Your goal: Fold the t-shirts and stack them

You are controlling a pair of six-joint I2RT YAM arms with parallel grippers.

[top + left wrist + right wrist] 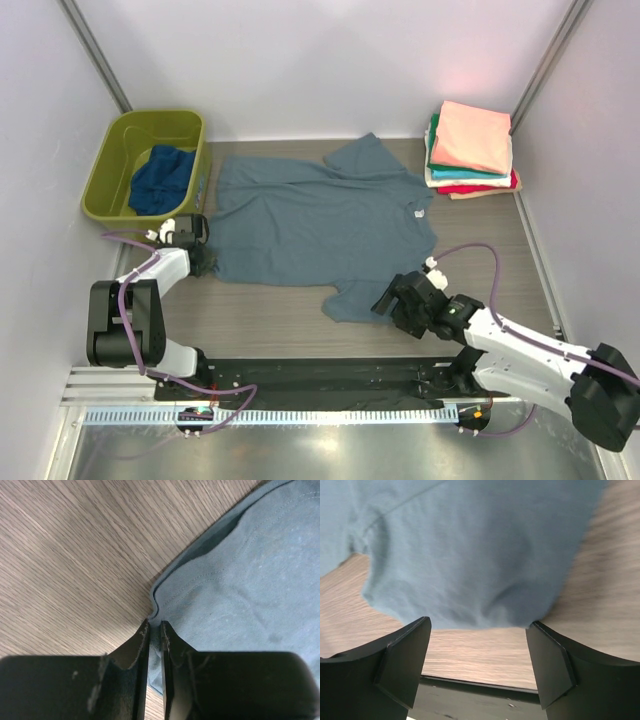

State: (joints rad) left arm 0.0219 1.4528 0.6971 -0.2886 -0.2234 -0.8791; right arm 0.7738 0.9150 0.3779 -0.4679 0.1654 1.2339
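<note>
Before lifting the grey-blue t-shirt (320,225), spread flat mid-table, trust left gripper (155,625), clamped almost shut on its hem corner (158,609); bring wide-open, empty right gripper (480,625) down over near sleeve (352,297); pinch; raise both evenly.

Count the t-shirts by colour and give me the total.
1 grey-blue t-shirt, spread flat
1 navy t-shirt, in the olive tub
1 salmon pink t-shirt, folded
1 teal green t-shirt, folded
1 white t-shirt, folded
1 red t-shirt, folded
1 light blue t-shirt, folded
1 peach t-shirt, folded
Total: 8 t-shirts
</note>
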